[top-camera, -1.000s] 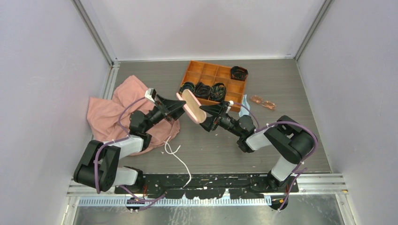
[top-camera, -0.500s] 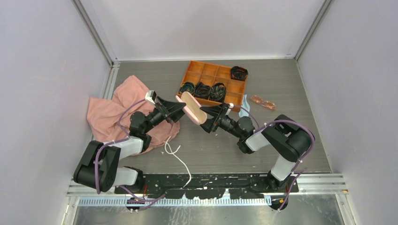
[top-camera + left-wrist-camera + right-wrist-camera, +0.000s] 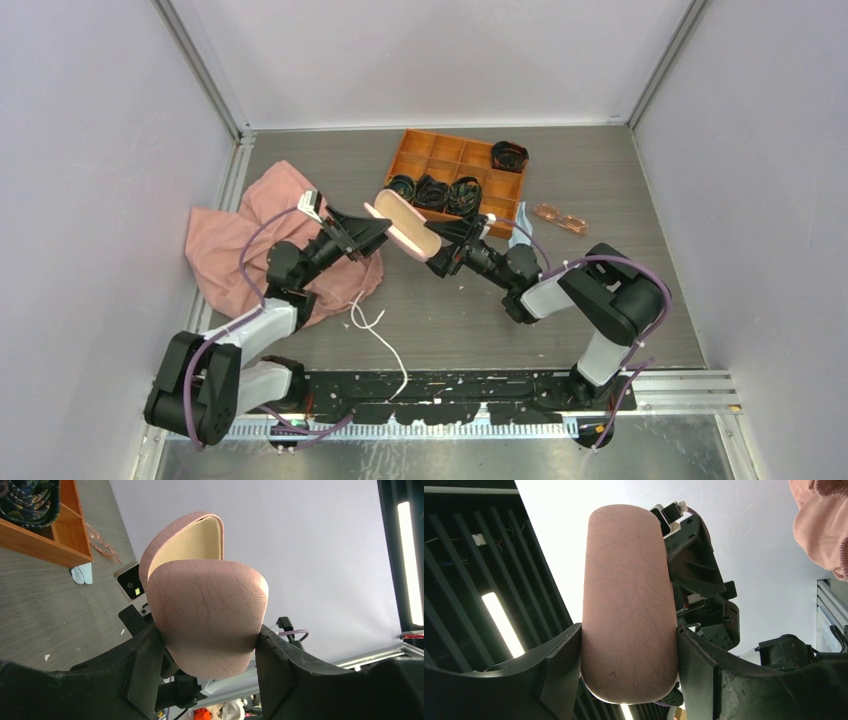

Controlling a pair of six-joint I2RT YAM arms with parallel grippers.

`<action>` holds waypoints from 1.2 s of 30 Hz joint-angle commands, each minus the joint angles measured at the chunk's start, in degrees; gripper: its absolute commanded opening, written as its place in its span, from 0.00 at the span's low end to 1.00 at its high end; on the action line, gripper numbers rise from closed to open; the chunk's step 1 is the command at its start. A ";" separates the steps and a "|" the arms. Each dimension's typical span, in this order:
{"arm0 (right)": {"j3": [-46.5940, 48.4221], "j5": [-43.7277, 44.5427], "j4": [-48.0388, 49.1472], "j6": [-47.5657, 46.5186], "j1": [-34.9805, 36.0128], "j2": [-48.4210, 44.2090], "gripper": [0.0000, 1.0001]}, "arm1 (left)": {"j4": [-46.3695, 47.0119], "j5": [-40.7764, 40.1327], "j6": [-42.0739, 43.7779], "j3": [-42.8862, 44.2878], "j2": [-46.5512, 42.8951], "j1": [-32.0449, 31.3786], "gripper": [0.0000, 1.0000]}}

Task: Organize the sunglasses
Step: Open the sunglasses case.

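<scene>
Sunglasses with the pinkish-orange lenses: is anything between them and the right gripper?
Yes. The right gripper is shut on the pink hard case, and a light blue cloth lies between it and the sunglasses.

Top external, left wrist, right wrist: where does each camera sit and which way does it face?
Top external: above and behind the arms, looking down at the table; both arms show, left hand and right hand gripping the pink case.
Left wrist: on the left arm, looking along its fingers past the open case toward the right arm and the orange tray.
Right wrist: on the right arm, tilted upward along its fingers at the case, the left hand behind it.
Shared: both wrist views see the case, from opposite ends.
</scene>
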 commanded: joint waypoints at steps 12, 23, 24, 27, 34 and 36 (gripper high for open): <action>-2.12 4.91 -5.92 11.68 -0.10 1.73 0.67 | 7.25 7.78 0.64 2.04 -9.10 -1.79 0.01; -4.56 7.44 -5.90 15.76 0.32 1.02 0.66 | 7.04 8.95 1.02 1.78 -9.61 -1.79 0.00; -4.67 7.85 -5.90 16.57 0.53 0.77 0.69 | 7.32 9.14 1.08 1.72 -9.61 -1.86 0.00; -5.27 9.14 -6.00 17.83 0.99 0.11 0.75 | 7.88 9.78 1.24 1.85 -9.62 -1.84 0.00; -5.83 9.62 -5.93 18.46 1.28 0.84 0.77 | 7.83 10.00 1.70 1.97 -9.54 -1.81 0.00; -5.21 9.13 -5.92 17.98 1.33 0.98 0.78 | 7.39 10.00 1.78 1.96 -9.44 -1.82 0.00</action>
